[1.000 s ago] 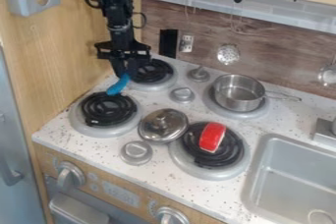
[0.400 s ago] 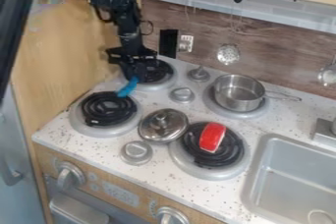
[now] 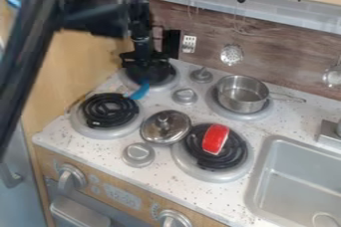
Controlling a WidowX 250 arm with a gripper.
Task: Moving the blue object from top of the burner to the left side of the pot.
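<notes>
My gripper (image 3: pixel 144 79) hangs over the back left burner (image 3: pixel 164 86), shut on one end of the blue object (image 3: pixel 140 91). The rest of the blue object sticks out below the gripper toward the front, near that burner's front edge; whether it touches the stovetop I cannot tell. To the right, the silver pot (image 3: pixel 242 105) stands upright on the back right burner, its handle pointing right.
A silver lid (image 3: pixel 165 127) lies in the middle of the stove. On the front right burner rests a red object (image 3: pixel 215 138). The front left burner (image 3: pixel 108 110) has black coils. Small metal knobs (image 3: pixel 185 96) stand between burners, and the sink (image 3: pixel 296 181) is at the right.
The gripper has moved right and slightly down in the view, carrying the blue object with it. More of the dark arm now covers the upper left.
</notes>
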